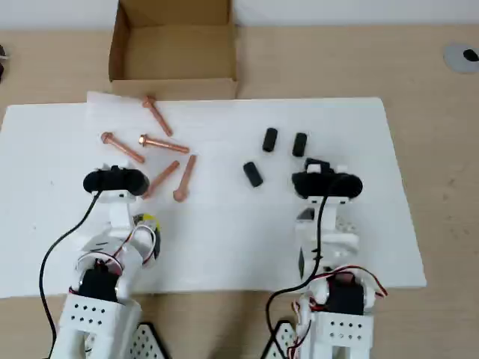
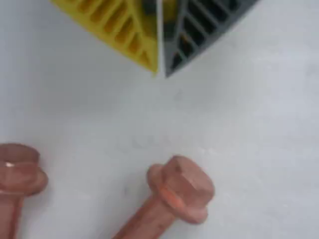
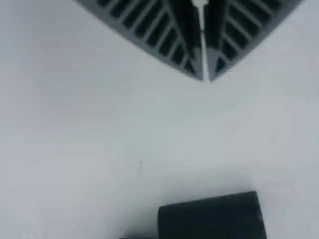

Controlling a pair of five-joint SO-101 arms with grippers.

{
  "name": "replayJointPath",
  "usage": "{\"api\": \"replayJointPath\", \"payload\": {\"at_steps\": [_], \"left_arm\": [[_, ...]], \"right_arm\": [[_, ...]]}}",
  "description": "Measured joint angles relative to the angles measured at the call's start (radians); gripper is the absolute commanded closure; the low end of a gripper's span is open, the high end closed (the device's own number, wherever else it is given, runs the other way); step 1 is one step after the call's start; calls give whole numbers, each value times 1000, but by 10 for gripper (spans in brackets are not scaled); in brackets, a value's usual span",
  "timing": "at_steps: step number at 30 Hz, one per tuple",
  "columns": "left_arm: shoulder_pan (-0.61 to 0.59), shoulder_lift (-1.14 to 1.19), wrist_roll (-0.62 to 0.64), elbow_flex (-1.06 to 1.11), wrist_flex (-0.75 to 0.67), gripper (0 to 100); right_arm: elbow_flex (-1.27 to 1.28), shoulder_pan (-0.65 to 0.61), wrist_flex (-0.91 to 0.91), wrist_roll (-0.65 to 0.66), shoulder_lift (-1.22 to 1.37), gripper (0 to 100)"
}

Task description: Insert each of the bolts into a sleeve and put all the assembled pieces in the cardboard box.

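**Copper bolts (image 1: pixel 163 143) and black sleeves (image 1: pixel 269 139) lying apart, both claws shut**

I am hovering my left claw (image 2: pixel 160 71) low over the white sheet (image 2: pixel 259 129). Its yellow finger (image 2: pixel 124 35) and grey finger (image 2: pixel 199 30) are pressing tip to tip, gripping nothing. Two bolt heads are lying near those tips without touching them, one (image 2: pixel 182 189) closer than the other (image 2: pixel 17 169).

I am also holding my right claw (image 3: pixel 205 77) closed over the same sheet, with its two grey fingers (image 3: pixel 149 30) meeting at the tips and nothing between them. One sleeve (image 3: pixel 209 216) is lying near it, clear of the tips.

From above, five bolts are lying scattered on the sheet ahead of my left arm (image 1: pixel 114 224). Four sleeves are lying ahead of my right arm (image 1: pixel 326 224), well apart from the bolts. Every bolt is lying bare on the sheet. The cardboard box (image 1: pixel 123 52) is sitting open on the wooden table (image 1: pixel 337 67), at the sheet's far edge beyond the bolts.
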Motion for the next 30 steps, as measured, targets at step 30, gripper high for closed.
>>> {"api": "replayJointPath", "payload": {"at_steps": [30], "left_arm": [[-25, 0, 0, 0, 6, 988]], "right_arm": [[0, 0, 0, 0, 0, 987]]}}
